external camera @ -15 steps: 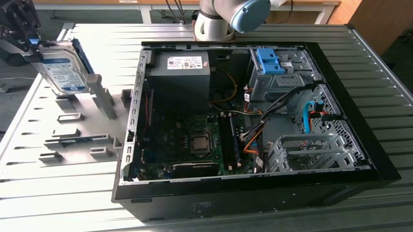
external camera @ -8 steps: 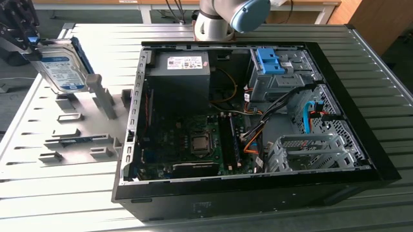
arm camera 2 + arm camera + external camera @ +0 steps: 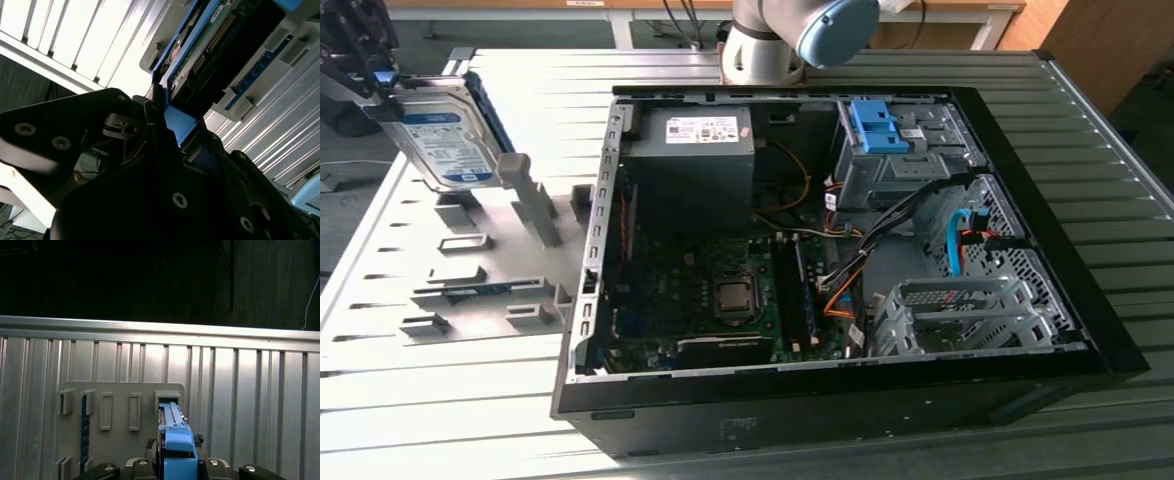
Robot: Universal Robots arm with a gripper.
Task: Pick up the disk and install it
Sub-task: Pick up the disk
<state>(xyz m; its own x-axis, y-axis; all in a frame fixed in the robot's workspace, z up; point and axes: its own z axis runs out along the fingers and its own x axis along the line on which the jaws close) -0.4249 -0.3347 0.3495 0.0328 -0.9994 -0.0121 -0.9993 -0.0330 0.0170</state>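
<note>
Gripping the disk point(image 3: 443, 140), a flat rectangular silver-grey drive with a blue-and-white label and blue plastic carrier rails, the black gripper point(image 3: 380, 85) has its jaws clamped on the top end of the carrier. In both wrist views blue plastic sits squeezed between the dark fingers point(image 3: 165, 150).

The disk hangs nearly upright, slightly tilted, at ten o'clock from the open black computer case point(image 3: 854, 400) in the exterior view. Its lower end is right over a slot of the pale grey holder plate point(image 3: 480, 290) on the ribbed metal table point(image 3: 454, 420). I cannot tell whether it is clear of the slot or touching it. In the first wrist view the carrier point(image 3: 175, 435) runs towards that slot on the plate point(image 3: 120, 390).

By my reading the pick-up is in hand and the install not yet begun. Inside the case, a grey drive cage topped by a bare blue bracket point(image 3: 881, 125) sits at one o'clock and an empty perforated metal cage point(image 3: 961, 310) at four o'clock.

The install would likely call for carrying the disk well across the case wall, turning it to match a bay, and steering past the loose cables point(image 3: 854, 270).
</note>
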